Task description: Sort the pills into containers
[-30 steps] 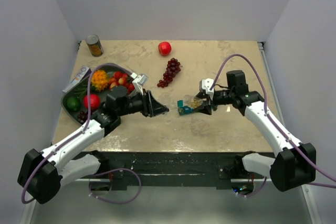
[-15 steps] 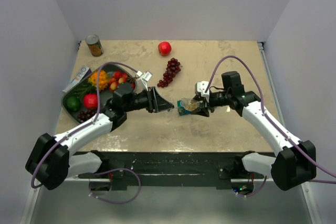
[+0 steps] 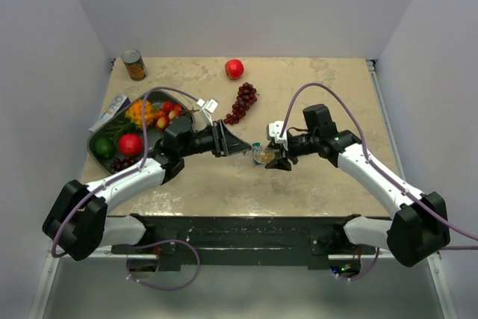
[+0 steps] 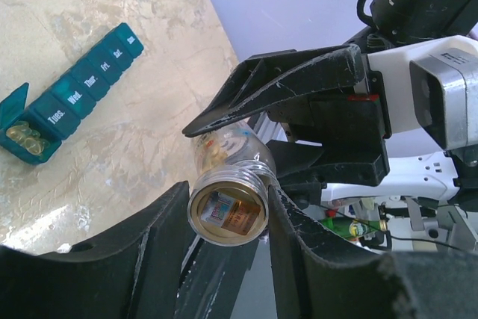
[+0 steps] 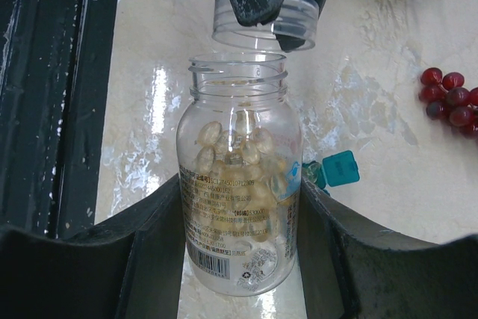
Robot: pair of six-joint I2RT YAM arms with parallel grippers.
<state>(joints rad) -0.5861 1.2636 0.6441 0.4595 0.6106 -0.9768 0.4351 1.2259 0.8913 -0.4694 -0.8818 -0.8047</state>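
Observation:
My right gripper is shut on a clear pill bottle full of pale yellow capsules and holds it on its side above the table; its fingers flank the bottle in the right wrist view. My left gripper is shut on the bottle's clear cap, which sits just off the open threaded neck. In the left wrist view the cap lies between my left fingers. The teal pill organiser lies on the table under the bottle, its end compartment open with yellow pills. One open teal lid shows beside the bottle.
A dark green fruit tray stands at the left, with a small box behind it. Dark red grapes lie behind the grippers, a red apple farther back, and a can at the back left corner.
Both arms have moved toward each other: the left gripper went right, the right gripper left with the bottle. The left gripper now holds the cap at the bottle's neck.

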